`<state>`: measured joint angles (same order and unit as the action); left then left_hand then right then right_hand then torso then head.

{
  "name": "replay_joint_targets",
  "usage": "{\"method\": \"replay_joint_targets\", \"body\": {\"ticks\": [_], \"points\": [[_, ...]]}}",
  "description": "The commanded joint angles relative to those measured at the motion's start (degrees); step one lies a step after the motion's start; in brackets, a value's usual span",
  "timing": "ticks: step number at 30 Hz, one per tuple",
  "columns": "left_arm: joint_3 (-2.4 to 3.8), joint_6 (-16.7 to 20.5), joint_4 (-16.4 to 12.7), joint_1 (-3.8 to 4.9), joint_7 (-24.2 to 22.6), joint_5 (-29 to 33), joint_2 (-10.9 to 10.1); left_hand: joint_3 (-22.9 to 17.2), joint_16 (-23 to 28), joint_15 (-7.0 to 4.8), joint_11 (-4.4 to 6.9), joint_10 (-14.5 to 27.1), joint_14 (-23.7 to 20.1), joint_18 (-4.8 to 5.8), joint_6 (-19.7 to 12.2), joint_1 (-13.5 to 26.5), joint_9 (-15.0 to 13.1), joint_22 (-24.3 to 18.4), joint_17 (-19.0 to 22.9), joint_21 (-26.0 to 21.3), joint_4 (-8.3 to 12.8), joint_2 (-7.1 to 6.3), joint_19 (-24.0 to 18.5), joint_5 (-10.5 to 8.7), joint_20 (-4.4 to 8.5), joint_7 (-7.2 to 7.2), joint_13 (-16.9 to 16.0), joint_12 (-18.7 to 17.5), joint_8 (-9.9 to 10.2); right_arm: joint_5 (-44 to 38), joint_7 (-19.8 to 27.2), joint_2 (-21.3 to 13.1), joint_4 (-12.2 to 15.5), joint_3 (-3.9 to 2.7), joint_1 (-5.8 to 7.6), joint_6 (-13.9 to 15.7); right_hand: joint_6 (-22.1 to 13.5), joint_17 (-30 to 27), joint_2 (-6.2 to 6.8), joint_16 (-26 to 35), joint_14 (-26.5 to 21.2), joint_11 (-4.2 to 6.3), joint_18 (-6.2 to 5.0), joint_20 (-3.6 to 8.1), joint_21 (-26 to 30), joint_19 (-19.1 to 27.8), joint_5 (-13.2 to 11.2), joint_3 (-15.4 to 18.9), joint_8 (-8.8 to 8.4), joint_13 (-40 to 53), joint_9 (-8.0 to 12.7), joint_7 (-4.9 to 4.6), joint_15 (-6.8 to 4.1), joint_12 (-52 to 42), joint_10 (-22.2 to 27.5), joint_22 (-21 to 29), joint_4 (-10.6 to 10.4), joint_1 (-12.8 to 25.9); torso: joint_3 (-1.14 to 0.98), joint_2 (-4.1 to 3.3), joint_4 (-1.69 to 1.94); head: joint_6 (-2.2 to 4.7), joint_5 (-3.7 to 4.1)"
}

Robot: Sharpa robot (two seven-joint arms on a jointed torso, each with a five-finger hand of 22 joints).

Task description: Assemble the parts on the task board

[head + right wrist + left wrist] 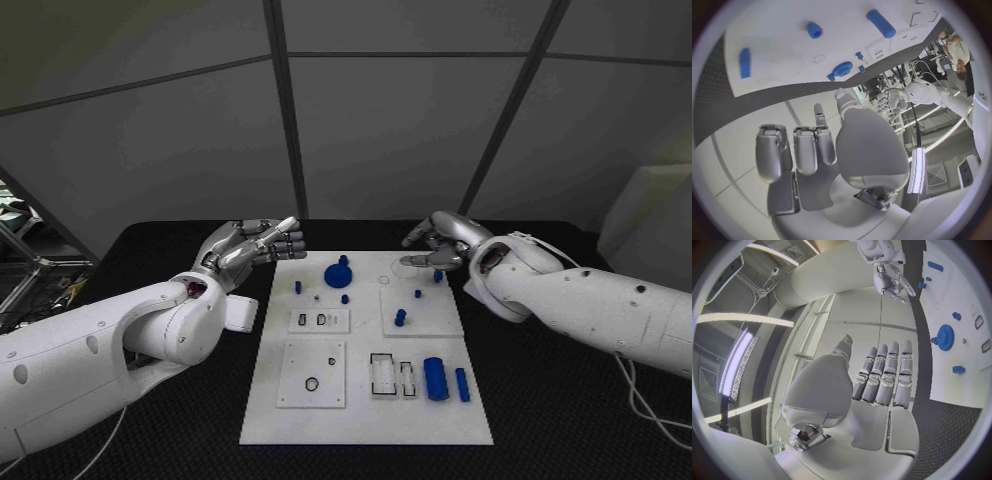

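Observation:
The white task board (368,405) lies in the middle of the black table. On it a blue gear (339,273) stands near the far edge, with several small blue pegs (401,317) around it. A thick blue cylinder (436,378) and a slim blue bar (462,384) lie at the near right. My left hand (260,243) is raised beside the board's far left corner, fingers straight and held together, holding nothing. My right hand (440,245) hovers over the board's far right corner, its fingers (795,150) curled in with nothing seen in them. The left wrist view shows the gear (944,336) and my right hand (892,277).
White inset plates with slots and holes (313,372) sit on the board's left and middle. Black table (562,420) surrounds the board on all sides. A grey panelled wall stands behind the table. Cables trail on the table at the near right (649,410).

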<state>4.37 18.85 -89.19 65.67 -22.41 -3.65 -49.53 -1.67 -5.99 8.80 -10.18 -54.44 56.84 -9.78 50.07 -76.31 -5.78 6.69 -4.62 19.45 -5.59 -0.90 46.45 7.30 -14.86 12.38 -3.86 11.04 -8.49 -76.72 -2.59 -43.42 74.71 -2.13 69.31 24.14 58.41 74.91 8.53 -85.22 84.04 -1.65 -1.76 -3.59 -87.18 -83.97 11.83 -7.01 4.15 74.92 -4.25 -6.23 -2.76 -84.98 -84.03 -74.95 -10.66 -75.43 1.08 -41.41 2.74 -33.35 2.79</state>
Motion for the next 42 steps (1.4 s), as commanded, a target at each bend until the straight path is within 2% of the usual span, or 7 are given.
{"method": "replay_joint_targets", "body": {"ticks": [1, 5, 8, 13, 30, 31, 42], "points": [[0.05, -0.7, -0.1, 0.08, -0.1, -0.3, 0.0, 0.0, 0.2, 0.09, -0.28, -0.1, -0.1, -0.51, 0.2, -0.3, 0.1, -0.1, 0.0, -0.4, 0.5, 0.51, -0.3, -0.2, 0.0, 0.36, 0.0, -0.4, 0.4, 9.1, 6.6, -2.1, -0.2, -0.05, 0.14, -5.0, 0.7, 2.2, 0.3, 0.5, 3.3, 0.26, 0.2, -0.17, 0.4, -2.2, -0.2, -0.4, 0.07, 9.0, 0.0, 0.13, 0.08, 0.4, -2.7, -7.9, 2.4, -2.7, -0.08, 0.04, -0.5, 0.17, 0.07], [0.05, -0.9, 0.0, 0.07, -0.1, -0.2, 0.2, -0.1, 0.3, 0.08, -0.26, -0.2, 0.0, -0.53, 0.2, -0.4, 0.1, -0.1, 0.0, -0.4, 0.7, 0.53, -0.3, -0.15, -0.01, 0.34, 0.0, -0.5, 0.4, 10.2, 8.3, -4.3, -1.6, -0.04, 0.12, -6.4, 1.1, 1.7, 0.9, 0.7, 3.2, 0.78, 0.07, 0.08, 0.7, -1.9, -0.2, -0.3, -0.13, 8.6, 0.1, 0.59, -0.29, 0.8, -2.4, -7.3, 4.4, -4.3, -0.3, 0.03, -0.79, 0.37, 0.45], [0.05, -1.0, 0.1, 0.06, -0.1, -0.2, 0.3, -0.1, 0.3, 0.05, -0.24, -0.2, 0.1, -0.56, 0.3, -0.5, 0.0, -0.1, 0.0, -0.4, 0.9, 0.6, -0.2, -0.11, -0.01, 0.31, 0.0, -0.5, 0.5, 10.5, 9.0, -4.9, -3.0, -0.03, 0.1, -6.6, 0.9, 1.6, 1.01, 0.8, 3.1, 0.8, 0.03, 0.2, 0.8, -1.8, -0.1, -0.2, -0.34, 8.5, 0.2, 0.6, -0.37, 0.9, -2.4, -7.1, 4.9, -4.6, -0.35, 0.03, -0.68, 0.44, 1.03], [0.05, -1.2, 0.5, 0.05, -0.1, -0.2, 0.5, -0.1, 0.2, -0.03, -0.2, -0.3, 0.4, -0.61, 0.3, -0.7, 0.0, -0.1, -0.1, -0.3, 1.1, 0.68, -0.1, -0.09, 0.01, 0.28, -0.1, -0.6, 0.5, 10.7, 9.7, -4.9, -5.1, -0.02, 0.06, -7.2, -0.1, 1.3, 1.03, 1.0, 3.1, 0.35, -0.02, 0.13, 1.0, -1.6, 0.0, 0.1, -0.63, 8.2, 0.4, 0.12, -0.14, 1.2, -2.2, -6.8, 5.7, -4.6, -0.23, 0.0, -0.45, 0.44, 1.39], [0.04, -1.4, 1.0, 0.02, 0.0, -0.2, 0.7, -0.1, 0.2, -0.05, -0.19, -0.4, 0.5, -0.62, 0.4, -0.7, 0.0, -0.1, -0.1, -0.3, 1.1, 0.71, 0.0, -0.08, 0.02, 0.27, -0.1, -0.6, 0.6, 10.8, 9.5, -3.6, -8.6, 0.0, -1.11, -9.8, -0.4, 1.3, 0.64, 1.0, 3.1, 0.08, -0.04, -0.04, 1.0, -1.5, 0.1, 0.2, -0.56, 8.1, 0.4, -0.15, 0.09, 1.3, -2.2, -6.7, 5.8, -4.2, -0.03, 0.02, -0.4, 0.08, 1.44], [0.04, -1.4, 1.0, 0.01, 0.0, -0.2, 0.7, -0.1, 0.2, -0.05, -0.19, -0.4, 0.5, -0.62, 0.4, -0.7, 0.0, -0.1, -0.1, -0.3, 1.1, 0.71, 0.0, -0.08, 0.02, 0.27, -0.1, -0.6, 0.6, 10.8, 9.5, -3.5, -8.7, 0.0, -1.18, -9.9, -0.4, 1.3, 0.64, 1.0, 3.1, 0.08, -0.04, -0.04, 1.0, -1.5, 0.1, 0.2, -0.56, 8.1, 0.4, -0.15, 0.09, 1.3, -2.2, -6.7, 5.8, -4.2, -0.05, 0.02, -0.43, 0.36, 1.51], [0.03, -1.3, 1.1, -0.01, 0.0, -0.2, 0.8, -0.1, 0.2, -0.06, -0.18, -0.4, 0.6, -0.62, 0.4, -0.7, 0.0, -0.1, -0.1, -0.3, 1.2, 0.74, 0.0, -0.07, 0.02, 0.27, -0.1, -0.6, 0.6, 10.8, 9.4, -2.1, -10.4, 0.0, -1.57, -10.7, -0.2, 1.5, 0.06, 1.0, 3.1, 0.02, -0.03, -0.17, 1.0, -1.6, 0.1, 0.3, -0.4, 8.2, 0.3, -0.19, 0.19, 1.2, -2.2, -6.8, 5.8, -3.6, -0.03, 0.01, -0.38, 0.08, 1.36]]}}
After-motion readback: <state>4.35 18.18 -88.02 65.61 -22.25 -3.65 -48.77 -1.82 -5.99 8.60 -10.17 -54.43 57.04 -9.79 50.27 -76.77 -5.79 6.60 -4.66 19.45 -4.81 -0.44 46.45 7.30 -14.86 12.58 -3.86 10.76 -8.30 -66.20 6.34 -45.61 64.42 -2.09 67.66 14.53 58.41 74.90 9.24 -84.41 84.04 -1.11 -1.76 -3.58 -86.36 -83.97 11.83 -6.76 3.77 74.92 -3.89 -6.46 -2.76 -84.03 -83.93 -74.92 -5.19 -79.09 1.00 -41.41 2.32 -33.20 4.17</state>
